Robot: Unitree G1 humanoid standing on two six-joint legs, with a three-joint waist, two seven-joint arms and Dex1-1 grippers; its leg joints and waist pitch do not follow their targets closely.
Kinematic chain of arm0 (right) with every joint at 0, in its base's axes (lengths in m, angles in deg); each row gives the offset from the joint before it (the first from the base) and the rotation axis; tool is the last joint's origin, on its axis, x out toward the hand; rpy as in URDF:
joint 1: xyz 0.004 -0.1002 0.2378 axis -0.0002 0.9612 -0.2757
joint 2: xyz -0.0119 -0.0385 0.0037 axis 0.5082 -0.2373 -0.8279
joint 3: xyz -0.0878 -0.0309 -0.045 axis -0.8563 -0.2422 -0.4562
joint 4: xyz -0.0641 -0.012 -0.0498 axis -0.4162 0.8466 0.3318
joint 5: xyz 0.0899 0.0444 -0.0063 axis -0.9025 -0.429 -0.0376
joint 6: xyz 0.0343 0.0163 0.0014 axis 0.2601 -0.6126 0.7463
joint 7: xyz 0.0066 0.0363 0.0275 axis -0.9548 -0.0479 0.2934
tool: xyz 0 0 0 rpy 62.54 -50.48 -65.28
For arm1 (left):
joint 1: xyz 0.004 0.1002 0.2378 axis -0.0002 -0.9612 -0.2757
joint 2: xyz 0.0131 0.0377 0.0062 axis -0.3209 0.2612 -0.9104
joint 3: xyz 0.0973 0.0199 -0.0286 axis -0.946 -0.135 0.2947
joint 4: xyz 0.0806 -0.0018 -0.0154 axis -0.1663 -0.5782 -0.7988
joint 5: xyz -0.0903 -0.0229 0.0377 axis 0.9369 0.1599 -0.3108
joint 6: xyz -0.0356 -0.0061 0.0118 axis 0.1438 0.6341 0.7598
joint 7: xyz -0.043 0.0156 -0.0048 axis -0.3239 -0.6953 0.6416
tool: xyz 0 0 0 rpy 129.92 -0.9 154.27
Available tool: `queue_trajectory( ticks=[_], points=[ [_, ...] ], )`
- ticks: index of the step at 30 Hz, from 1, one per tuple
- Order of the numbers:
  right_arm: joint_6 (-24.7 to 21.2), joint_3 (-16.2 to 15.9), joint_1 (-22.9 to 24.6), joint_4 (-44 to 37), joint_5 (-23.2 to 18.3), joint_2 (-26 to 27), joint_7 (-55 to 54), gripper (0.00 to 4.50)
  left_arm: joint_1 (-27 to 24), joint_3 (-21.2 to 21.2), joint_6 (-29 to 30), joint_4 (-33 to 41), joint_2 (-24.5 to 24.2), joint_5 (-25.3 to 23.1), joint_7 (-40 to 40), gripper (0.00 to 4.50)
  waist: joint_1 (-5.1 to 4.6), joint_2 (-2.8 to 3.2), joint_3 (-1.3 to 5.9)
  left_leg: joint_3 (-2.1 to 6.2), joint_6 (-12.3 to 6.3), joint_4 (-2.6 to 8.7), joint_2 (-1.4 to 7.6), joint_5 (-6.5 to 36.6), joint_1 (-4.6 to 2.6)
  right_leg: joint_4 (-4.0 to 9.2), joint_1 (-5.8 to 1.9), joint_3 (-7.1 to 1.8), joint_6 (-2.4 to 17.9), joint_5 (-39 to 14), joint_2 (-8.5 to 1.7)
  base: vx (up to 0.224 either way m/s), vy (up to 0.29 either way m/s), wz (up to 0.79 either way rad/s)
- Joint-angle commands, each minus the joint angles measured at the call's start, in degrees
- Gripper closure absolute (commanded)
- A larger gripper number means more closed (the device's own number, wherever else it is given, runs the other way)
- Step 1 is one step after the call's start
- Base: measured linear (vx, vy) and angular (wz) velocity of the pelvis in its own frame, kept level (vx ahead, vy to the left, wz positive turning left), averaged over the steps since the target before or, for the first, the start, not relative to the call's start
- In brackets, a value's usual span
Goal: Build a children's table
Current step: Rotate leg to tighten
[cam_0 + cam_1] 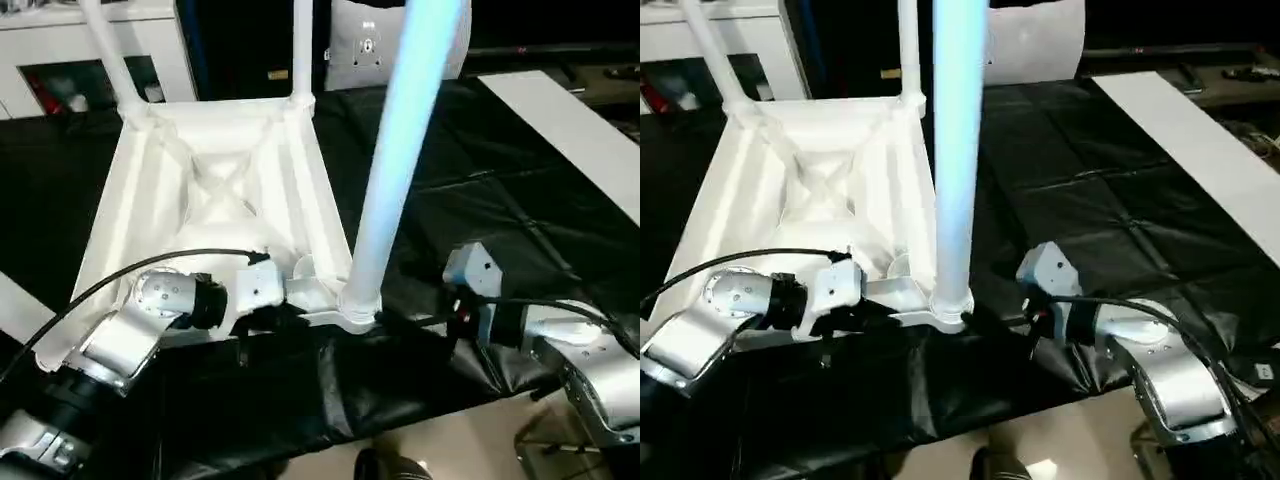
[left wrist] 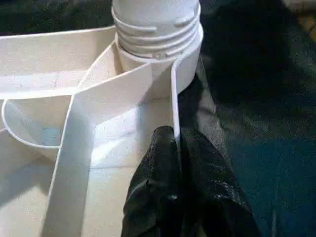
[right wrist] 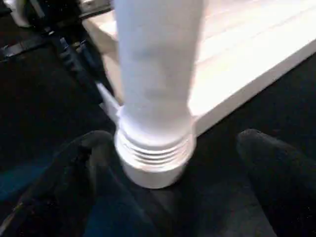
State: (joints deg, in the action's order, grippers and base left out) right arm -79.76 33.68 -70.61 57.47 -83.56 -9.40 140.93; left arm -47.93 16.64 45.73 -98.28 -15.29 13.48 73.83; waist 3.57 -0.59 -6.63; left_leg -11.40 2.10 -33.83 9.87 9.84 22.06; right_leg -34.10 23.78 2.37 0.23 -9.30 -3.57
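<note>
The children's table lies upside down on black cloth, its white top with the ribbed underside facing up. Two legs rise from the far corners. A third leg stands upright in the near right corner socket, with its threaded end showing above the socket. My left gripper is shut on the top's thin rim just beside that socket. My right gripper is open, one finger on each side of the leg's base and apart from it.
Black cloth covers the work table. A long white board lies along its right side. A white cabinet and a white panel stand behind. The cloth's front edge drops to pale floor.
</note>
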Motion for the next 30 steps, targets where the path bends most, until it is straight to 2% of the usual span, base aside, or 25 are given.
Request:
queue_trajectory(
  ticks=[1,2,4,5,6,7,8,9,11,13,15,16,17,25,30],
  points=[
    [1.7,-0.6,-2.8,2.7,-0.6,0.5,2.7,0.34,0.8,-1.2,1.5,1.2,0.3,3.5,4.5,4.50,-0.19,-0.65,3.48,2.01,-1.06,4.48,3.32,16.4,-1.33,5.25,-1.67,-2.81,7.7,-29.3,-4.81,0.000,0.000,0.00],
    [2.2,-0.8,-3.8,4.0,-0.7,0.9,3.8,0.35,0.9,-1.4,2.5,1.4,0.0,3.8,5.8,4.50,-0.37,-0.70,3.46,1.94,-1.37,4.39,3.27,16.3,-1.54,5.01,-1.44,-2.85,8.6,-28.5,-4.83,0.000,0.000,0.00],
    [2.8,-1.1,-4.8,5.4,-0.9,1.2,5.0,0.35,1.1,-1.5,2.3,1.2,0.1,3.9,6.8,4.50,-0.36,-0.62,3.51,1.92,-1.49,4.37,3.30,15.8,-1.39,4.93,-1.61,-2.79,9.2,-27.6,-4.89,0.000,0.000,0.00],
    [3.2,-1.6,-6.1,7.5,-1.7,1.5,7.7,0.57,1.3,-1.5,1.3,0.8,0.5,3.8,7.9,4.50,-0.21,-0.52,3.54,1.73,-1.61,4.34,3.45,15.7,-1.73,4.92,-1.43,-2.89,9.5,-25.9,-4.63,0.000,0.000,0.00],
    [3.5,-2.0,-7.0,8.9,-2.0,1.6,9.7,0.57,1.6,-1.6,0.6,0.5,0.7,3.5,8.8,4.50,-0.35,-0.74,3.64,1.65,-2.00,4.29,3.46,14.8,-1.60,4.63,-1.65,-2.91,10.7,-23.3,-4.68,0.000,0.000,0.00],
    [3.7,-2.2,-7.3,9.3,-2.1,1.6,10.2,0.80,1.7,-1.6,0.3,0.3,0.8,3.3,9.2,4.50,-0.03,-0.51,3.85,1.59,-2.29,4.29,3.57,13.3,-1.62,4.23,-1.81,-2.87,11.5,-20.3,-4.59,0.000,0.000,0.00],
    [3.6,-2.4,-7.9,10.0,-2.7,1.6,11.6,0.80,1.9,-1.8,0.0,0.1,0.9,3.1,9.6,4.50,-0.02,-0.48,3.79,1.45,-2.47,4.23,3.59,13.0,-1.71,4.19,-1.64,-2.93,11.8,-19.1,-4.48,0.000,0.000,0.00],
    [3.5,-2.5,-8.3,10.6,-3.1,1.7,12.7,0.90,2.1,-1.9,-0.1,-0.1,1.0,2.9,9.9,4.50,0.04,-0.70,3.79,1.40,-2.94,4.18,3.49,12.6,-1.51,3.96,-1.95,-2.88,12.5,-17.5,-4.50,0.000,0.000,0.00],
    [3.4,-3.1,-9.3,11.8,-3.9,1.6,15.2,1.15,2.7,-2.7,-1.1,-0.7,0.8,1.7,10.3,4.50,0.22,-0.66,3.84,1.40,-3.36,4.15,3.51,11.8,-1.43,3.77,-2.06,-2.82,12.8,-16.5,-4.55,0.000,0.000,0.00],
    [3.9,-4.0,-10.5,13.5,-3.9,1.4,18.3,1.22,3.3,-3.7,-2.1,-1.7,0.7,0.0,10.3,4.50,0.48,-0.64,3.79,1.37,-3.47,4.11,3.56,12.4,-1.57,3.86,-2.01,-2.80,12.8,-17.9,-4.66,0.000,0.000,0.00],
    [4.9,-4.5,-12.1,16.1,-3.5,1.9,20.7,1.38,3.9,-4.2,-2.9,-2.2,0.6,-1.4,10.8,4.50,0.79,-0.58,3.75,1.41,-3.05,4.19,3.70,12.9,-1.67,4.03,-1.97,-2.82,12.6,-19.2,-4.78,0.000,0.000,0.00],
    [5.3,-4.6,-12.5,17.0,-3.5,2.1,21.2,1.61,4.0,-4.3,-3.2,-2.4,0.6,-1.9,11.0,4.50,0.92,-0.60,3.77,1.38,-2.73,4.17,3.68,13.2,-1.73,4.07,-1.89,-2.83,12.6,-19.8,-4.82,0.000,0.000,0.00],
    [5.5,-4.7,-13.2,17.9,-3.6,2.3,22.0,1.61,4.2,-4.4,-3.7,-2.7,0.7,-2.5,10.9,4.50,1.02,-0.71,3.71,1.38,-2.49,4.21,3.67,13.4,-1.70,4.09,-1.93,-2.86,12.4,-20.2,-4.81,0.000,0.000,0.00],
    [4.7,-5.8,-14.8,19.9,-4.3,2.3,26.4,2.35,4.8,-4.6,-5.0,-4.1,0.7,-4.0,10.7,4.50,1.14,-0.96,3.82,1.44,-2.36,4.29,3.76,12.9,-1.62,3.88,-2.05,-2.80,12.5,-19.7,-4.87,0.000,0.000,0.00],
    [3.5,-6.1,-14.9,20.7,-4.8,2.6,28.5,2.44,4.4,-4.3,-4.0,-4.0,0.6,-4.3,11.2,4.50,1.16,-0.90,3.73,1.43,-2.47,4.34,3.74,13.0,-1.52,3.90,-2.06,-2.79,12.7,-19.8,-4.88,0.000,0.000,0.00]
  ],
)
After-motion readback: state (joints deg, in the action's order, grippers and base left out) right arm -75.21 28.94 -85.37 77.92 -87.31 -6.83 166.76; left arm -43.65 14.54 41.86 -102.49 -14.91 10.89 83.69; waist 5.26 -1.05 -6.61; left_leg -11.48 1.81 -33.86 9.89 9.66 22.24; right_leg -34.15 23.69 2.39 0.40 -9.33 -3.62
